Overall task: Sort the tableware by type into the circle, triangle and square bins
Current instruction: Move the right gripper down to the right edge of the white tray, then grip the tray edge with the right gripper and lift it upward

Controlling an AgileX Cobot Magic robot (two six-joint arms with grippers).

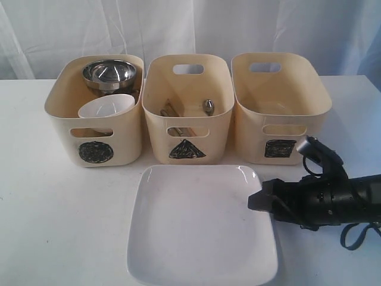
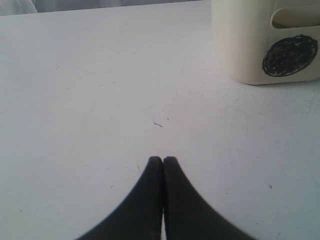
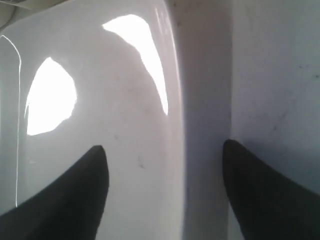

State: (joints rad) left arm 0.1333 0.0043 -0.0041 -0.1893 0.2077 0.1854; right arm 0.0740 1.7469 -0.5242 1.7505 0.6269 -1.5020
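Exterior view: the large white square plate [image 1: 196, 229] lies flat on the tabletop [image 1: 53, 226], just in front of the triangle bin [image 1: 156, 128]. It is the only piece of tableware not yet in a tub. The circle bin [image 1: 59, 128] holds the large steel bowl [image 1: 110, 72] and the small white bowl [image 1: 107, 110]. Wooden chopsticks [image 1: 169, 110] and steel cutlery [image 1: 208, 106] lie in the triangle bin, and no tableware shows in the square bin [image 1: 315, 107].

The right hand [image 1: 257, 202] sits low at the plate's right edge with its fingers apart and nothing between them. In the right wrist view 1 finger is over the plate's surface and the other over bare tabletop, so the rim runs between them.

The step in hand looks like gripping that rim. The plate is glossy and wide — a shallow pinch could slip or let it swing. The better move is to slide further onto the rim before closing, then lift slowly and tilt the plate on edge to fit the square bin.

The left hand [image 2: 162, 160] has its fingers pressed together, empty, over bare tabletop near the circle bin.
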